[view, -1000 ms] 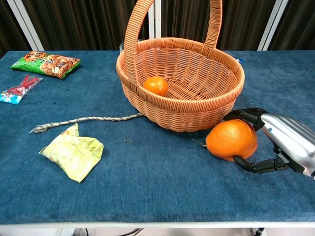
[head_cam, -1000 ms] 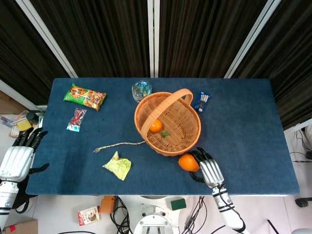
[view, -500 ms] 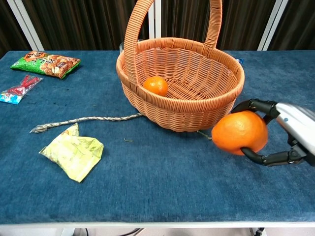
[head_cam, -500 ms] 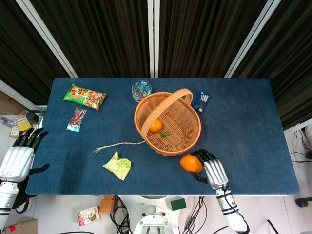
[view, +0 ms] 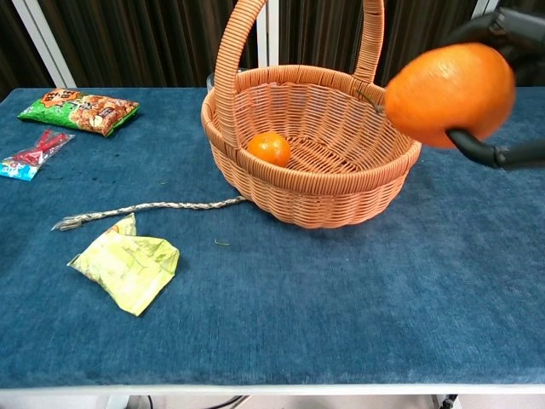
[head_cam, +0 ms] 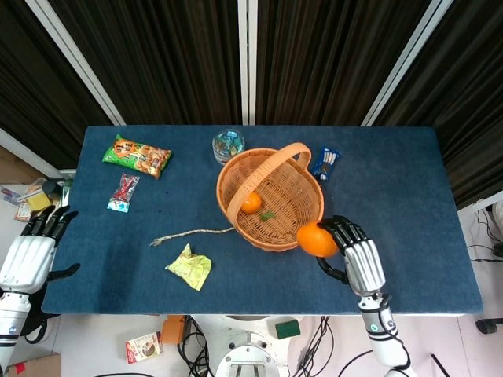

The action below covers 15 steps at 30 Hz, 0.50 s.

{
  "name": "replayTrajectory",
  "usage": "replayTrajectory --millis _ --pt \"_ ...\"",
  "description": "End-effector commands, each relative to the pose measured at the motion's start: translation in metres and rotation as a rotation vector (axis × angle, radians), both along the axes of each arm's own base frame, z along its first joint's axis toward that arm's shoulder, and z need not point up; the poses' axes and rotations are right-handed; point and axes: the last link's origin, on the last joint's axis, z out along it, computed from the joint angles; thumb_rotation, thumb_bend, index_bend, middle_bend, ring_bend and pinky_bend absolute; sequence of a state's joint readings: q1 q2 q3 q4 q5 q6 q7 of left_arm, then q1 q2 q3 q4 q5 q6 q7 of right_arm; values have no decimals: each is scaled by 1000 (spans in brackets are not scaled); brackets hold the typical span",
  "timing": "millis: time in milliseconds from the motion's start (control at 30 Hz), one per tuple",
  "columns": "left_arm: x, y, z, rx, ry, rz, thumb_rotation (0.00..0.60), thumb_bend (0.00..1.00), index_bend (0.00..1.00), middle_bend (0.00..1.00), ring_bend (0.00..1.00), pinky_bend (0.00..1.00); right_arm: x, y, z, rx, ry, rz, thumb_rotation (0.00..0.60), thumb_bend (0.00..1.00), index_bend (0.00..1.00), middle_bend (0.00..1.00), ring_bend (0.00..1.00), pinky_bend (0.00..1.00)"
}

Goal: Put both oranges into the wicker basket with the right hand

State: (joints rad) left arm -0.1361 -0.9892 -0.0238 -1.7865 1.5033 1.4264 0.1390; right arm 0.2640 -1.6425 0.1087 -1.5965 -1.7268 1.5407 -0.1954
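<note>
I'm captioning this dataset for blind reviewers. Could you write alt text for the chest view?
The robot's right hand holds a large orange raised beside the right rim of a wicker basket, which already contains a smaller orange. On the blue table to the left lie a braided cord, a crumpled yellow-green wrapper and two snack packets.

Blue-covered table [head_cam: 393, 204]. Centre: wicker basket [head_cam: 291, 224]. Far edge: glass jar [head_cam: 228, 144], blue packet [head_cam: 325, 162]. Far left: green snack bag [head_cam: 137, 155], red-and-white wrapper [head_cam: 123, 192]. Near left: braided cord [head_cam: 191, 233], crumpled yellow-green wrapper [head_cam: 189, 266].
</note>
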Motion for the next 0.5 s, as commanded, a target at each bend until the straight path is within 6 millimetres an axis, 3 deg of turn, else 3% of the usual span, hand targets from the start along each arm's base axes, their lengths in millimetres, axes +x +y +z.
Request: replayTrajectory --millis 33,233,500 --pt "0 -1 1 10 -4 -9 600 0 142 83 30 182 27 -35 0 7 60 18 600 355 472 324 206 344" --pt "0 -1 3 19 -5 -14 600 0 142 83 30 182 56 -83 -22 75 148 -29 600 355 501 324 206 341" --pt "-2 0 5 22 -7 -10 600 0 142 83 30 182 84 -120 -63 208 235 -104 600 352 503 319 206 312"
